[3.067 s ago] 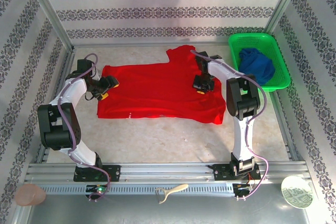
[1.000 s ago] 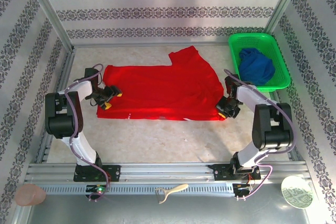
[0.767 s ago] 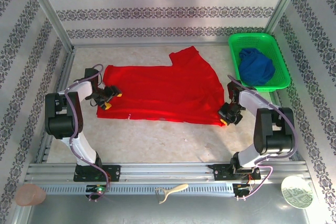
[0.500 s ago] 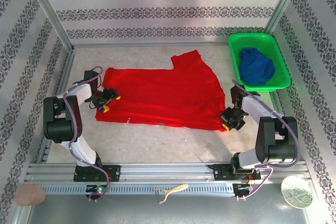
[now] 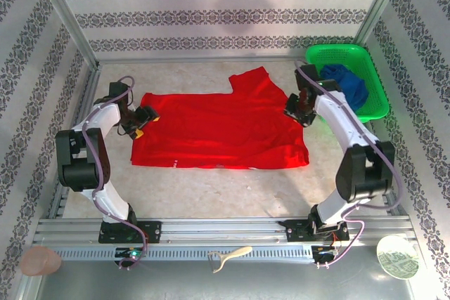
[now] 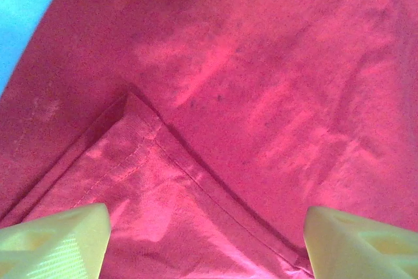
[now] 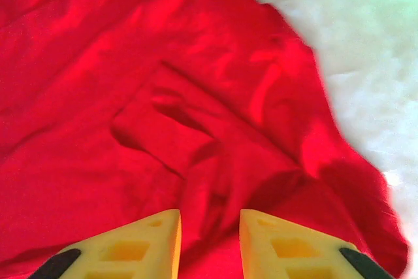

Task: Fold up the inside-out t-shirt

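Red t-shirt [image 5: 218,130] flat on beige tabletop [image 5: 211,189]

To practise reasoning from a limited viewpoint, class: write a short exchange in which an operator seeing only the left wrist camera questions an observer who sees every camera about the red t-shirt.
Operator: I see a hemmed corner of the red t-shirt. Where on it am I?
Observer: Your left pincer is at its left edge.
Operator: And the other arm?
Observer: The right pincer is at the shirt's far right edge, near a green basket.
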